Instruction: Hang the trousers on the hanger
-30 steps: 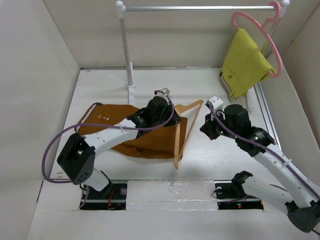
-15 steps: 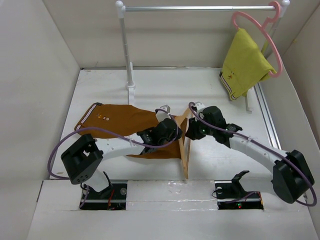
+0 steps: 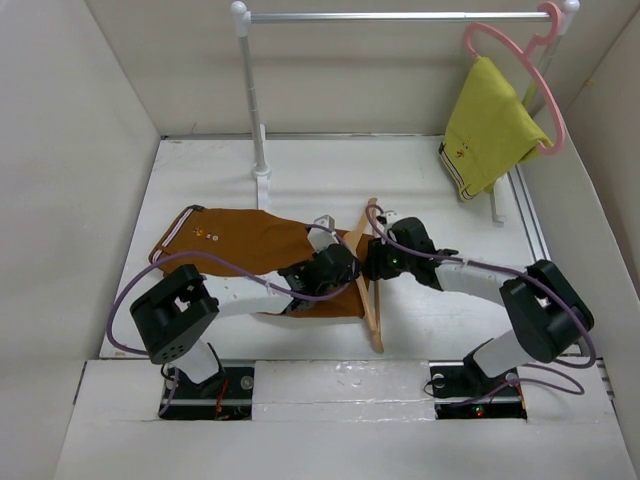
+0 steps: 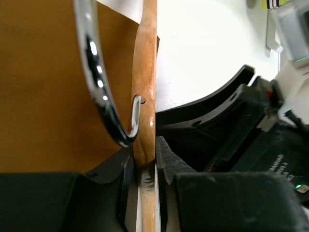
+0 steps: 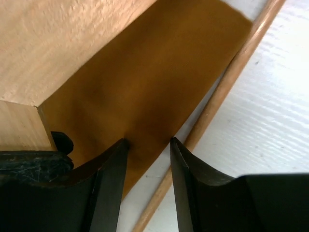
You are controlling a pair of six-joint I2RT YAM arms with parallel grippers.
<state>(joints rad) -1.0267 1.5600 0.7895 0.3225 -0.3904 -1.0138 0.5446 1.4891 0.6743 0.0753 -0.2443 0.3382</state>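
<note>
Gripping the rigid wooden hanger (image 4: 146, 87) by its neck, left jaws closed. Right jaws open astride the trousers' (image 3: 240, 242) hem, mid-surface (image 3: 330, 170). Cloth judged limp and light; pinch the hem.

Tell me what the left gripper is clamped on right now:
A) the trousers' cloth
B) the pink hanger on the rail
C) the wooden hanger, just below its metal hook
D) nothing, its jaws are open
C: in the left wrist view the left gripper pinches the wooden hanger just below its metal hook, with the trousers lying behind.
</note>
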